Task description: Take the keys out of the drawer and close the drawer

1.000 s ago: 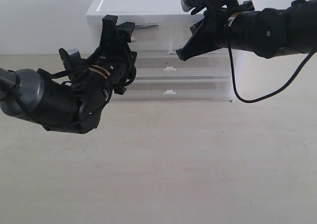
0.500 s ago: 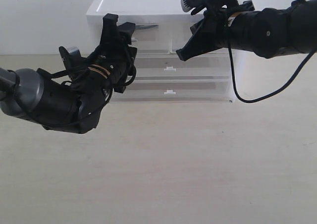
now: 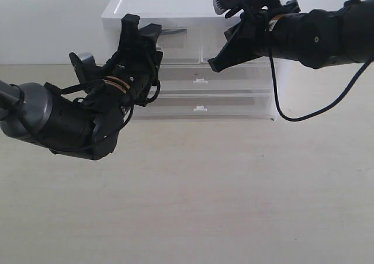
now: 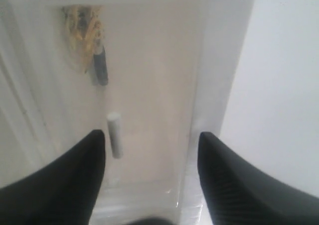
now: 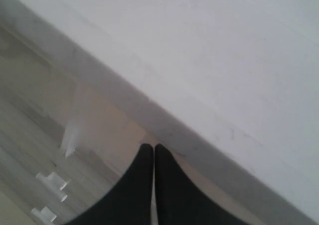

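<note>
Pale tabletop (image 3: 234, 188) carries a white drawer unit (image 3: 175, 10); the keys (image 4: 82, 28) lie inside the drawer (image 4: 149, 60), behind its translucent front. The left gripper (image 4: 152, 138) stands wide open and empty, and the tab handle (image 4: 114, 135) sits between its fingers but nearer one, so closing could catch only its edge and slip off. The right gripper (image 5: 153, 148) is pinched shut on nothing.

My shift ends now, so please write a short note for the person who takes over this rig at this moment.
Left tool: open, jaws on either side of the tab handle of the drawer, not gripping it.
Right tool: shut, empty, by the top of the drawer unit.
Keys: inside the drawer, seen through its translucent front.
Done: nothing yet; the drawer looks closed.
Left: pull it out, take the keys, close it.
</note>
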Controlling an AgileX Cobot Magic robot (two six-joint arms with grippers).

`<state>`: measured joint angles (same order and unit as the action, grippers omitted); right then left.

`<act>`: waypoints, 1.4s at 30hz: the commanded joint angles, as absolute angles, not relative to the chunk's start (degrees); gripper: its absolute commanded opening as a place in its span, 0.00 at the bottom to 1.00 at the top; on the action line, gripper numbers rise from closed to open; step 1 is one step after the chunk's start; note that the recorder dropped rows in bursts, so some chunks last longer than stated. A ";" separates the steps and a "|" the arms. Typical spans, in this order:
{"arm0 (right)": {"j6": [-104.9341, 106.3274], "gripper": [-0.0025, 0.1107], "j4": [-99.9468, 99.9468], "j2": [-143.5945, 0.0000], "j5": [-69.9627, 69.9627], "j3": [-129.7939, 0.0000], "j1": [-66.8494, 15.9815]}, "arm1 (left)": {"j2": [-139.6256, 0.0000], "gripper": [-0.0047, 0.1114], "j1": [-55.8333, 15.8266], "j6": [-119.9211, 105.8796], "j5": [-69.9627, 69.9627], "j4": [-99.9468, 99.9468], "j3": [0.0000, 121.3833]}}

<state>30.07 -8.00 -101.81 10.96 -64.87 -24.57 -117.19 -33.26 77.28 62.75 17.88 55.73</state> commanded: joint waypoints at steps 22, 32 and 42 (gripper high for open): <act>30.53 0.02 -8.71 -101.80 14.35 -65.93 -23.83 | -117.31 0.49 -33.02 75.84 57.29 20.95 55.36; 30.53 0.02 -8.71 -101.80 14.35 -65.93 -23.83 | -117.31 0.49 -33.02 74.01 52.70 22.05 59.20; 30.53 0.02 -8.71 -101.80 14.35 -65.93 -23.83 | -117.31 0.08 -31.92 69.51 52.29 22.05 59.62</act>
